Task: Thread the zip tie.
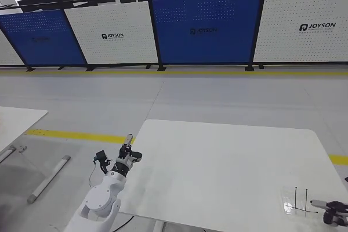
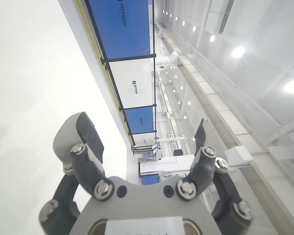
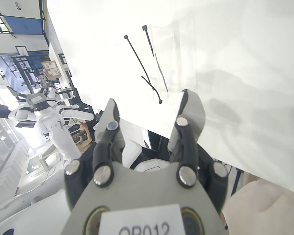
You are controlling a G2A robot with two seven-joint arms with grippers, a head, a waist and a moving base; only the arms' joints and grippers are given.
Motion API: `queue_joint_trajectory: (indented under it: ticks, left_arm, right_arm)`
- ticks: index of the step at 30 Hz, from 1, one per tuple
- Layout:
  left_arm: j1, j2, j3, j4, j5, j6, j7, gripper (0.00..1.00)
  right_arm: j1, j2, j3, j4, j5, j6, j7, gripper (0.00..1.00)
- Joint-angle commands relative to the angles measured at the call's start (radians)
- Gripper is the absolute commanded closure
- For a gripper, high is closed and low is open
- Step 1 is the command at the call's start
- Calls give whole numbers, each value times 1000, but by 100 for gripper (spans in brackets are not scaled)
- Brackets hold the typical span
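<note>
My right gripper (image 3: 148, 96) is spread, just short of the zip ties (image 3: 140, 65) at the table (image 1: 220, 168) corner (left gripper (image 2: 142, 118) spread too, well apart). I'd come in low and pinch one strap at its head end.

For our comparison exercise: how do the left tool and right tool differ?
The left tool hangs at the table's left edge; the right tool at its near right corner. The right tool faces the zip ties; the left tool faces away. Both are open, empty.
</note>
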Motion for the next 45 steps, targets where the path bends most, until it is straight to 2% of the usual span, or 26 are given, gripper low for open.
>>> queue_joint_trajectory:
  ticks: [1, 4, 8, 15, 17, 21, 29, 30, 39, 45]
  left_arm:
    - [0, 0, 0, 0, 0, 0, 0, 0]
    - [0, 0, 0, 0, 0, 0, 0, 0]
    - [0, 0, 0, 0, 0, 0, 0, 0]
    - [0, 0, 0, 0, 0, 0, 0, 0]
    - [0, 0, 0, 0, 0, 0, 0, 0]
    - [0, 0, 0, 0, 0, 0, 0, 0]
    - [0, 0, 0, 0, 0, 0, 0, 0]
    - [0, 0, 0, 0, 0, 0, 0, 0]
    - [0, 0, 0, 0, 0, 0, 0, 0]
    - [0, 0, 0, 0, 0, 0, 0, 0]
  right_arm:
    - [8, 0, -8, 2, -7, 13, 3, 81]
    - [23, -1, -24, 5, -21, 33, 3, 76]
    - [35, -1, -36, 11, -34, 46, 3, 74]
    - [49, -2, -60, 7, -61, 67, 5, 75]
    - [53, -2, -64, 10, -62, 67, 5, 80]
    - [61, -3, -73, 15, -68, 67, 8, 80]
    - [82, -4, -93, 29, -82, 67, 11, 88]
    - [83, -4, -93, 30, -82, 67, 11, 98]
    - [62, -1, -67, 8, -76, 67, 6, 100]
    - [4, 1, -1, -32, -43, 67, -40, 100]
